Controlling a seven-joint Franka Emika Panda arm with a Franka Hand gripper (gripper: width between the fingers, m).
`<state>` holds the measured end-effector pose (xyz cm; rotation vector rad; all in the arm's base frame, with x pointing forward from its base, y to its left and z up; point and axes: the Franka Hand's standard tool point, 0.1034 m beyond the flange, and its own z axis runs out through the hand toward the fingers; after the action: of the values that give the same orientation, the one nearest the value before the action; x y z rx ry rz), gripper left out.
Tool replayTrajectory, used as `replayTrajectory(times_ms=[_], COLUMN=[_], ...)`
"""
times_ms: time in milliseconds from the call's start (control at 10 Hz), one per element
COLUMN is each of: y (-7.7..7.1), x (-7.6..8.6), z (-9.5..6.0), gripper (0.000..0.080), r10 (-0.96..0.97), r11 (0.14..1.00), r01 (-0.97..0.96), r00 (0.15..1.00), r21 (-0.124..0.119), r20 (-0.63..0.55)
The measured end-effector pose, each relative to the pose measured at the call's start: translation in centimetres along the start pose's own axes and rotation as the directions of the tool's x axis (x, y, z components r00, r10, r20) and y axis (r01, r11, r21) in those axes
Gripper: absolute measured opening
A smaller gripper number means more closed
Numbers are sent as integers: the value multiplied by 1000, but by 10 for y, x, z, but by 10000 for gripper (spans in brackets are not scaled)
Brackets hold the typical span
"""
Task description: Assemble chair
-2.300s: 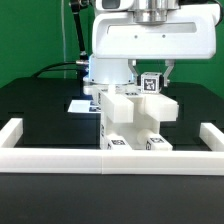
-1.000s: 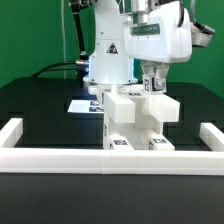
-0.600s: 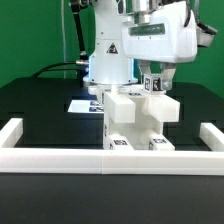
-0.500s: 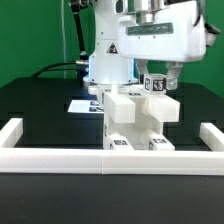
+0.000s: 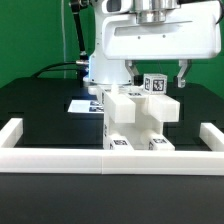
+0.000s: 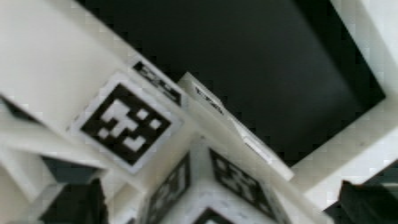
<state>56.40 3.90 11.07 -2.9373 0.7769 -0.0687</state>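
Exterior view: the matte white blocky plastic chair (image 5: pixel 135 118) is seen part-built, butted against the inside of the long low white border frame (image 5: pixel 60 160), at the middle of its front rail. A small tagged white cube (image 5: pixel 153 84) is stood on top of the build, well above the frame. The white-bodied two-finger gripper (image 5: pixel 157 74) is hung over that cube, fingers spread wide to either side, nothing pinched. Several pieces are judged joined and the cube set in place. How much is left cannot be told, as no loose parts are shown. Wrist view: black-and-white square tags (image 6: pixel 125 120) are seen close up on white faces. No brand or readable writing is found, only tag patterns.
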Motion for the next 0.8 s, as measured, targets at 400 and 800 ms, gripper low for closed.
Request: replayTrajectory(times_ms=[400,800], y=[2,3], x=[1,2], z=[0,0], gripper=[649,523], r10=[-290,-535], r11=[957,844], r01=[290,535], r00=[957,845], r21=[-2,-27], r20=[-2,0])
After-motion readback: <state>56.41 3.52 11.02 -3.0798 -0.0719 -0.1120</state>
